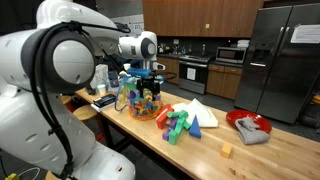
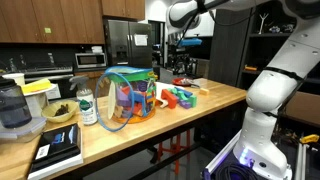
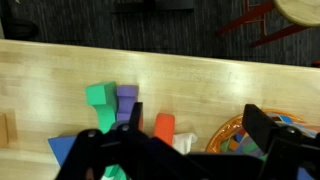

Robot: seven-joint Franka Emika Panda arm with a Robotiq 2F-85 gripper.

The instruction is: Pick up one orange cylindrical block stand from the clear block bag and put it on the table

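The clear block bag (image 1: pixel 141 97) stands on the light-wood table (image 1: pixel 260 158), bulging with coloured blocks; it also shows in an exterior view (image 2: pixel 130 96). Its orange rim (image 3: pixel 232 132) shows at the lower right of the wrist view. My gripper (image 1: pixel 145 71) hangs beside the bag and shows in the other exterior view too (image 2: pixel 180 62). In the wrist view the gripper (image 3: pixel 198 125) is open and empty, its fingers spanning the table between the bag rim and a red block (image 3: pixel 163 126). I cannot pick out the orange cylindrical block stand.
A loose pile of green, purple and blue blocks (image 1: pixel 180 123) lies beside the bag, with white paper (image 1: pixel 202 113) next to it. A red plate with a grey cloth (image 1: pixel 250 126) and a tiny orange-tan cube (image 1: pixel 227 150) lie further along. A jar (image 2: pixel 87 106), bowl (image 2: pixel 60 112) and bottle (image 2: pixel 12 110) stand beyond the bag.
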